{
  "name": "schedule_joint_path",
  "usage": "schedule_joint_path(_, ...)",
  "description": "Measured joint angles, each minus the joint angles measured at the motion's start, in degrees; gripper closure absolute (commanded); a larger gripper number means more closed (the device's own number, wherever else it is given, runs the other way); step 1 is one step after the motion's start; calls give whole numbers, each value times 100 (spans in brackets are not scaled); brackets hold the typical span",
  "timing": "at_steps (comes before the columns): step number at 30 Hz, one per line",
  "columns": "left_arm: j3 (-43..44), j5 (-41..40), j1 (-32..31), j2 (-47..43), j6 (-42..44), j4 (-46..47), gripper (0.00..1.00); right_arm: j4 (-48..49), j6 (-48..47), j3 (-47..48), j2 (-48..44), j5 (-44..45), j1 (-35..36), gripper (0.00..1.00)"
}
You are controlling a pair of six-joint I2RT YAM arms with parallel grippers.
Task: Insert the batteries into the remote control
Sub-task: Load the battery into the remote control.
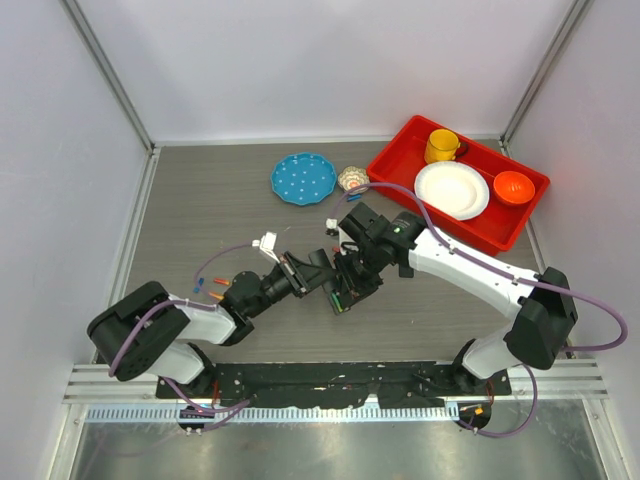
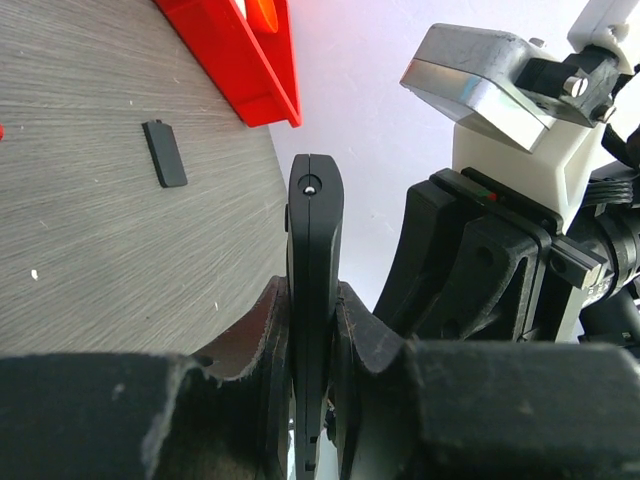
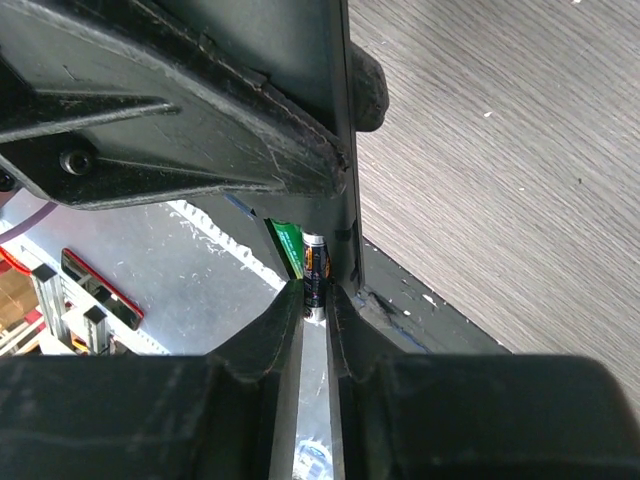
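Observation:
My left gripper (image 1: 327, 276) is shut on the remote control (image 1: 344, 287) and holds it off the table. In the left wrist view the remote control (image 2: 315, 225) stands edge-on, pinched between both pads of the left gripper (image 2: 315, 305). My right gripper (image 1: 353, 270) meets it from the right. Its narrow jaws (image 3: 316, 297) hold a dark battery (image 3: 316, 266) by its end, the other end against the remote control (image 3: 347, 205). A green battery (image 3: 288, 246) lies right beside the dark one in the remote.
A small flat black cover (image 2: 165, 152) lies on the table. A red tray (image 1: 400, 160) at the back right holds a yellow mug (image 1: 441, 146), a white plate (image 1: 452, 190) and an orange bowl (image 1: 513, 186). A blue plate (image 1: 303, 178) and small orange sticks (image 1: 215, 288) are further left.

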Motion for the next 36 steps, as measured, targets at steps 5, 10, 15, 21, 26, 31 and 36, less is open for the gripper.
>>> schedule_joint_path(5, 4, -7, -31, 70, -20, 59, 100, -46, -22, 0, 0, 44, -26, 76)
schedule_joint_path(10, 39, 24, -52, 133, -22, 66, 100, -55, -48, 0, 0, 68, -46, 74)
schedule_joint_path(15, 94, 61, -61, 186, -20, 63, 100, -85, -61, 0, 0, 92, -55, 71)
schedule_joint_path(21, 116, 120, -83, 216, -26, 96, 100, -103, -70, 26, 0, 142, -59, 68)
schedule_joint_path(26, 144, 184, -94, 254, -46, 149, 100, -109, -72, 142, 0, 216, -63, 67)
schedule_joint_path(31, 166, 229, -94, 278, -50, 179, 100, -109, -70, 201, 0, 267, -66, 67)
schedule_joint_path(36, 170, 243, -94, 291, -50, 195, 100, -136, -72, 282, 0, 304, -66, 67)
